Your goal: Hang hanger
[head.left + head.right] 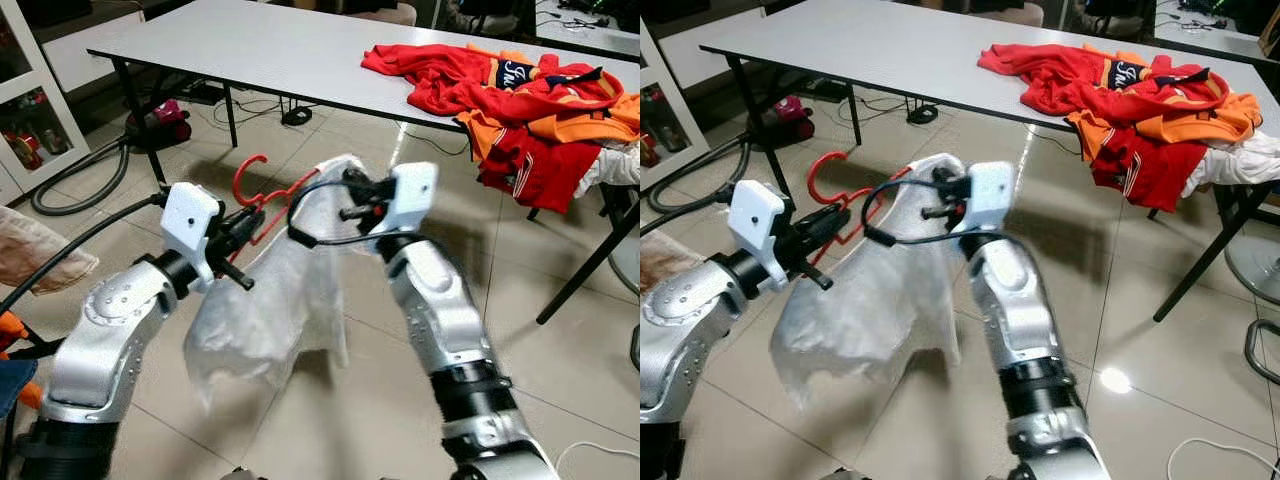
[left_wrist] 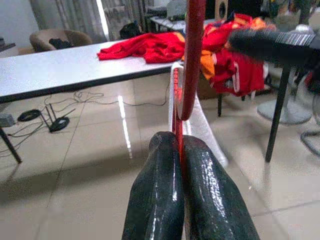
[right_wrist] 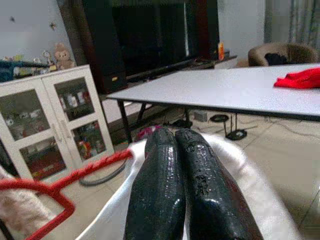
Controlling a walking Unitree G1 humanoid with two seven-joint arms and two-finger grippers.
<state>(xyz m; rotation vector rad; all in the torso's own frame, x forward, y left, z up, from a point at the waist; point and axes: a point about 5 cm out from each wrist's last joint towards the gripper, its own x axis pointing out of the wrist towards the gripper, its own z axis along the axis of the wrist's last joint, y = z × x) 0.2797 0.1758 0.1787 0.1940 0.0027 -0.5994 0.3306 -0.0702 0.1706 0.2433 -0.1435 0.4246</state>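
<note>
Your left pincer is clamped on the red hanger, held above the floor. Right pincer is pressed together on the white garment, which hides the hanger's right end.

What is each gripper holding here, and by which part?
Left gripper is shut on the red hanger, on its frame below the hook. Right gripper is shut on the white garment at its top.
</note>
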